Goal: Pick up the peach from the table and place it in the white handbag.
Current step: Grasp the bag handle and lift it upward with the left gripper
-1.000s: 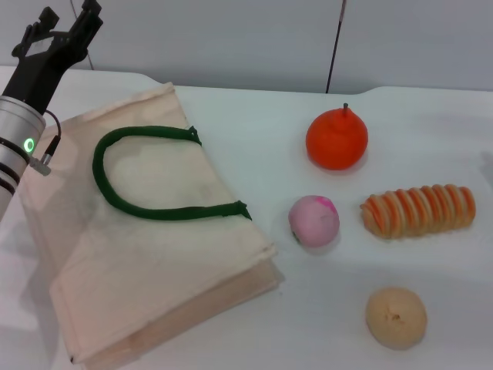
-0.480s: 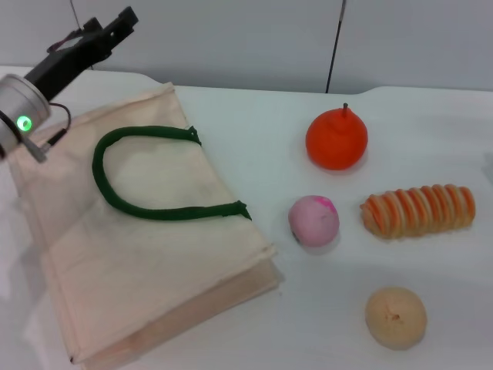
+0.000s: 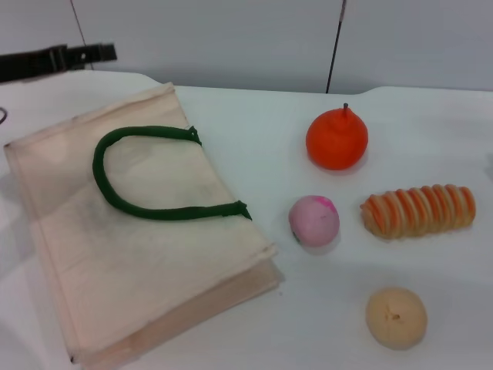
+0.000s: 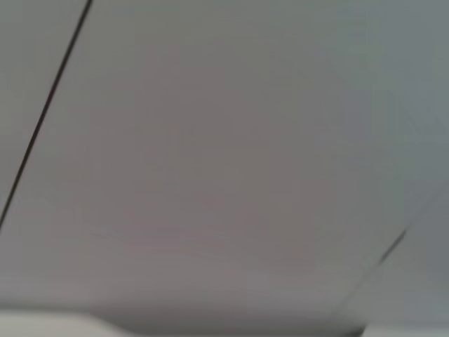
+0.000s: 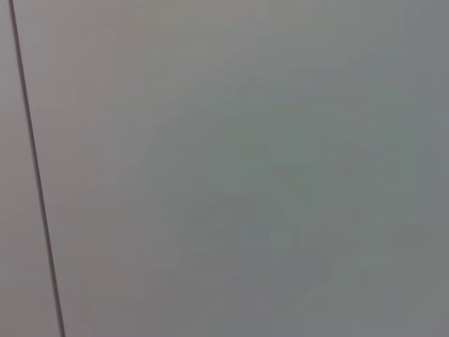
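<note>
on my table [image 3: 254,131] the peach [image 3: 314,220] sits just beside the bag [image 3: 139,247]; left gripper [image 3: 85,54] high up, grip unclear to me.

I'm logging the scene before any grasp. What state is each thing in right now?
peach: on the table, untouched, just right of the bag
white handbag: lying flat, handles folded on top
orange fruit: upright, stem up
striped pastry: lying on its side
tan ball: resting alone
left gripper: raised behind the bag
</note>
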Tool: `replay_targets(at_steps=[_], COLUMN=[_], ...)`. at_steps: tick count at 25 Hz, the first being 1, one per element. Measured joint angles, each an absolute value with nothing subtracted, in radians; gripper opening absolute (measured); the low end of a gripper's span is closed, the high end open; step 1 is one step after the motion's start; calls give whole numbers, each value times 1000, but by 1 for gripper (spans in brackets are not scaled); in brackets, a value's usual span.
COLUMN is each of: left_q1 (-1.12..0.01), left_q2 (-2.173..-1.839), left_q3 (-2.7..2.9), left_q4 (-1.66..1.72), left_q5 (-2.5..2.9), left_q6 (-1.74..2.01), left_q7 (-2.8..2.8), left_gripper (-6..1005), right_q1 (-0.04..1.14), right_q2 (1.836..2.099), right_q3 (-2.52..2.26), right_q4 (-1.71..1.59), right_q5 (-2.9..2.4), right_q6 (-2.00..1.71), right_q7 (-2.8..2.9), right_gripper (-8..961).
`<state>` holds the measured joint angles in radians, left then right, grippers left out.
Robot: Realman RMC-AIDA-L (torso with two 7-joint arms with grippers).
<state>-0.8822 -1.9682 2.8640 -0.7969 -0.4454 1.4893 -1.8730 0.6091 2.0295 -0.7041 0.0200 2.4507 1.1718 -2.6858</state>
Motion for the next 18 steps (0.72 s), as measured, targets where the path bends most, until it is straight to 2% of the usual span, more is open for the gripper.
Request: replay_targets(at_steps=[7,18], left_q1=[-934,-958], left_q2=[-1955,-1954], left_q3=[2864,2864], left_q4=[-870,-795], left_q5=[-154,-40], left_q6=[1518,1460], left_q7=[-1960,-1963], left_gripper=[866,867], right_q1=[607,609], right_q2=[2028,2028], right_q3=[-704,-704], right_q4=[16,17], right_q5=[2450,2449], right_q6=[1172,1172], right_q7=[-2685,-2684], right_gripper=[895,895])
